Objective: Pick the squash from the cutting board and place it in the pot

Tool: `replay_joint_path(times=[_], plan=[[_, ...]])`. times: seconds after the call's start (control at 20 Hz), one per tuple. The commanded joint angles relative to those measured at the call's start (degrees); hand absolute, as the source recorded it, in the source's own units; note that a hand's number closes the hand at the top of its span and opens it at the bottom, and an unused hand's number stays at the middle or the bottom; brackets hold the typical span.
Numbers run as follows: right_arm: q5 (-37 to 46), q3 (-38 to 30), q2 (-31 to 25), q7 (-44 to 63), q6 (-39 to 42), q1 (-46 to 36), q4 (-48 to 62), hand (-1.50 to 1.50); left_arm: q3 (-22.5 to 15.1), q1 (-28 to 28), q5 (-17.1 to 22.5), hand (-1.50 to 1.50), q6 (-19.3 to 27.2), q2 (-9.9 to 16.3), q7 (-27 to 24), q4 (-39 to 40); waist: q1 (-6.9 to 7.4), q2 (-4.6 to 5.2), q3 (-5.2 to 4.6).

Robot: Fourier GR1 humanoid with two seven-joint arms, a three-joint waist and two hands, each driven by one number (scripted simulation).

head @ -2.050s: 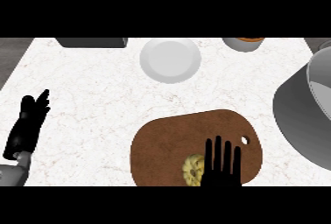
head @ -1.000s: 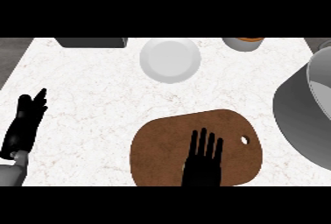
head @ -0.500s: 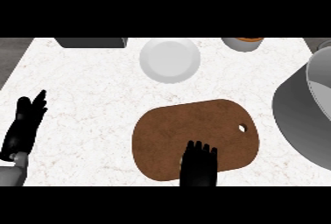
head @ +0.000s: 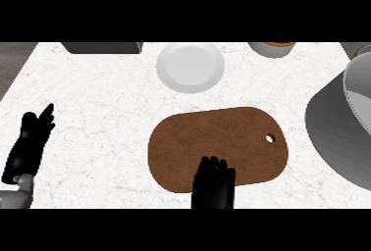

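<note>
Head view, from where I stand: far left, the left hand (head: 29,142) rests open near the counter edge, fingers straight and pointing up, touching nothing. Above the middle sits a white plate (head: 190,67), with a dark box (head: 101,47) at the top left edge and a small bowl (head: 273,48) at the top right. The brown cutting board (head: 217,144) lies at centre. Over its near edge hangs the right hand (head: 214,181), fingers bunched and curled downward; whether they close round anything I cannot tell. The squash does not show anywhere; I judge it is under or inside that hand. Far right, the big grey pot (head: 340,127) stands just beside the board.

The risk, I think, is that the curled fingers have only part of the squash, so it could slip out on the way across to the pot.

Half a second earlier the right hand sat a touch further right on the board; it has shifted left. Two seconds ago the squash was visible beside it.
</note>
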Motion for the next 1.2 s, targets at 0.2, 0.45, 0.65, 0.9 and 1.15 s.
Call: replay_joint_path(times=[0.2, 0.45, 0.65, 0.9, 1.15], plan=[[-13.92, -16.6, -21.07, -12.96, -9.55, 9.32, -13.12, 1.5, 2.7, 1.37, 0.41, 0.0, 1.2, 1.08, 0.66, -0.04, -5.37, 0.2, 0.82], [-21.52, -25.9, -28.97, -20.15, -13.94, 10.79, -16.0, 1.5, 2.98, 2.94, 0.84, 0.0, 1.79, 0.13, 0.56, 0.53, -7.19, -0.19, 0.78], [-28.93, -33.57, -32.44, -26.36, -19.98, 10.25, -20.8, 1.5, 4.22, 3.74, 0.86, 0.0, 1.86, 1.34, 0.62, 0.87, -7.94, -1.24, 0.95], [-39.52, -41.69, -34.69, -35.01, -26.98, 8.29, -26.38, 1.5, 3.94, 4.68, 0.96, 0.0, 2.2, 0.38, 0.03, 0.67, -7.66, -1.84, 1.13], [-51.84, -50.94, -38.56, -43.2, -29.15, 7.66, -29.52, 1.5, 3.97, 5.39, 1.47, 0.0, 1.62, 0.38, 0.05, 0.2, -7.49, -1.87, 0.91]])
